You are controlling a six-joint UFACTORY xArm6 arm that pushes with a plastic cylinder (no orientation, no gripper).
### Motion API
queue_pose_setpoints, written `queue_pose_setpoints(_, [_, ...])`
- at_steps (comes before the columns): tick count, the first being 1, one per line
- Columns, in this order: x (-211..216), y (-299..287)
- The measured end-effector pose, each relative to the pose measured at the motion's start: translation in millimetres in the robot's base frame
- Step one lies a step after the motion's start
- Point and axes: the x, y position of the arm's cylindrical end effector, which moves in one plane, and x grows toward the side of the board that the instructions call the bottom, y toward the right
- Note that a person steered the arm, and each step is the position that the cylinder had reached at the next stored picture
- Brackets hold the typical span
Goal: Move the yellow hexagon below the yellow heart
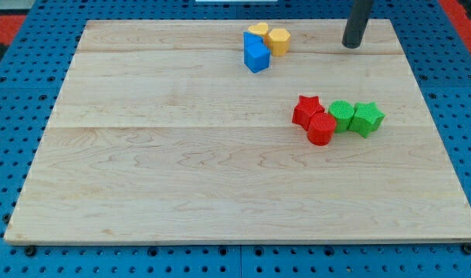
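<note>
While my tip (350, 45) is resting near the board's top edge, we are seeing it standing clear of every block, to the view's right of the yellow hexagon (279, 41); being a bare rod, it is gripping nothing. The yellow hexagon is sitting just beside the yellow heart (257, 31), on the heart's right and slightly lower. Two blue blocks (255, 52), shapes unclear, are touching the heart from below. Well apart, toward the wooden board's (181, 170) right middle, a red star (306, 110), a red block (322, 128), a green block (342, 114) and a green star (367, 117) are clustering together.
</note>
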Motion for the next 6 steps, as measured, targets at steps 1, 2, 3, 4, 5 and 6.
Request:
queue_pose_setpoints(1, [-11,-76])
queue_pose_setpoints(2, [-11,-100])
queue_pose_setpoints(3, [-12,-102])
queue_pose_setpoints(4, [-9,-112])
queue_pose_setpoints(5, [11,-179])
queue_pose_setpoints(6, [11,-181])
